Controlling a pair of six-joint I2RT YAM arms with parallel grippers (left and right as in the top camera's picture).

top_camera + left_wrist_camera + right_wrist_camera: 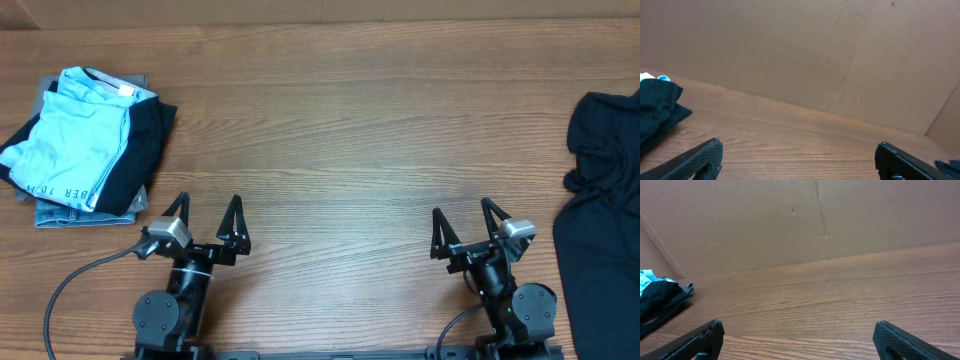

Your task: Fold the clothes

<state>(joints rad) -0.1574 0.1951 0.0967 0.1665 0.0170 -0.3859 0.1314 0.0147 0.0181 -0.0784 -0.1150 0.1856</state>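
At the near edge of the table (340, 130) we have both arms side by side. The left gripper (209, 208) has its jaws spread wide, with nothing between the fingers (695, 162). The right gripper (462, 215) is the same: spread wide, holding nothing, over bare wood. Neither touches any cloth.

Straight ahead of both grippers we see only woodgrain.

Ahead and off to the left of the left gripper sits a folded stack (100, 160). The light blue T-shirt (80, 130) is on top, with printed lettering by its near edge. It lies over a black garment (145, 150), and a blue-grey piece (60, 213) pokes out at the bottom. The stack is well apart from the left gripper. In the left wrist view we catch mostly its black edge at far left. In the right wrist view it is far off to the left.

To the right of the right gripper, and reaching further ahead, a dark garment (600, 200) lies loose and crumpled, partly out of frame.

Beyond the table, past both grippers, is a plain brown cardboard wall (815, 50).
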